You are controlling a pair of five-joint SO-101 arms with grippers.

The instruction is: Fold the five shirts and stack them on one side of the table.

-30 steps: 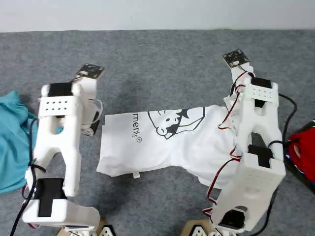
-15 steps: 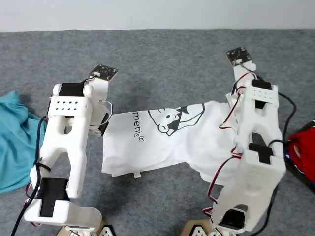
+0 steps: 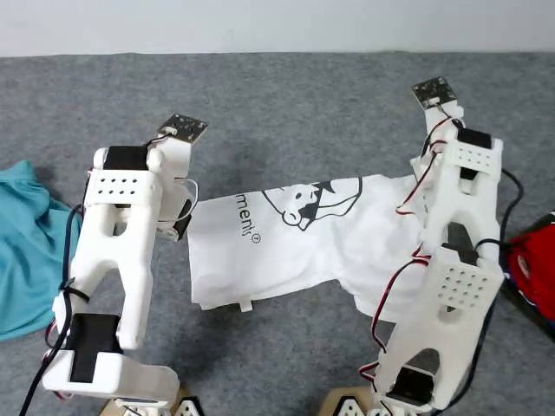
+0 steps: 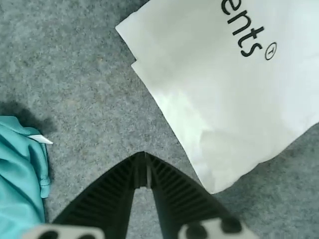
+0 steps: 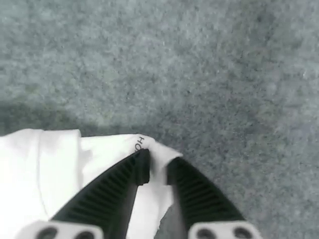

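At white shirt [image 5: 40,179] edge, right pincer [image 5: 157,167] slightly open, left pincer [image 4: 144,164] together beside it

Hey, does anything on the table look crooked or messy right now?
Yes. The white shirt lies askew, its printed side slanting across the table, and it is bunched and wrinkled at the end by the right gripper. A teal shirt sits crumpled, unfolded, at the table's edge.
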